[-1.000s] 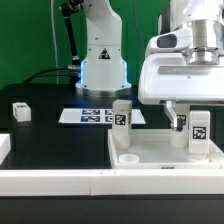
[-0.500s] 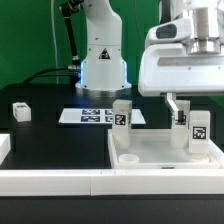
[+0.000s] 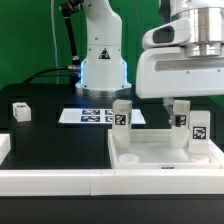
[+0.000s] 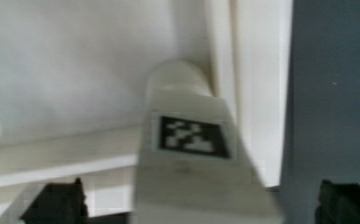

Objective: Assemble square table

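I hold the gripper wide open and empty astride an upright leg on the tabletop; leg-fitting step, next likely a square grasp and twist.

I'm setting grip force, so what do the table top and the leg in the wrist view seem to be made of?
The table top looks like rigid white plastic, matte: uniform colour, moulded raised rim, no grain. The leg seems the same smooth white plastic with rounded edges; its black-white tag looks like a flat printed sticker. Blur leaves the exact finish open.
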`<state>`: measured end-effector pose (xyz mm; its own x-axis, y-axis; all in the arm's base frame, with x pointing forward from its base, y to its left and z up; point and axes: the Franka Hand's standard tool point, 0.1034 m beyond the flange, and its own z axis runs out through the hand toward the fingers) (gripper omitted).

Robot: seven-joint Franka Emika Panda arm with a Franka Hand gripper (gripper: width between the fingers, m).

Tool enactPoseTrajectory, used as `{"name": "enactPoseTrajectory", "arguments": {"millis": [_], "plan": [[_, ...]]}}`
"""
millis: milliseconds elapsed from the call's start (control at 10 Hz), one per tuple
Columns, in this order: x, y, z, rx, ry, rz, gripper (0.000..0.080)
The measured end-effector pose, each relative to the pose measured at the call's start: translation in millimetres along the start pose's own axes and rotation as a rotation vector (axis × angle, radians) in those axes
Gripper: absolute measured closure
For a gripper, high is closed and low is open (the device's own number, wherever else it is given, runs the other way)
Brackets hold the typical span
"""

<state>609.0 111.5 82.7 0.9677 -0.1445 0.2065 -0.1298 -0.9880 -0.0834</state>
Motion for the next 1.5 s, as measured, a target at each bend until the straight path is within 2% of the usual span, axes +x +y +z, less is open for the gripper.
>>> {"name": "enactPoseTrajectory", "arguments": {"millis": [200,500,700,800,900,1300,1500], "plan": [[-2.2,9.1,2.7,0.004,-0.128,0.017,0.0150],[0.1,9.9,4.2,-0.004,-0.110,0.036,0.0150],[0.1,10.0,4.1,-0.006,-0.110,0.060,0.0407],[0.1,10.0,4.2,-0.009,-0.110,0.129,0.0407],[0.0,10.0,4.3,-0.013,-0.110,0.199,0.0512],[-0.5,9.4,4.7,-0.028,-0.109,0.475,0.0511],[-3.4,-0.1,3.5,-0.049,-0.140,0.760,0.0511]]}}
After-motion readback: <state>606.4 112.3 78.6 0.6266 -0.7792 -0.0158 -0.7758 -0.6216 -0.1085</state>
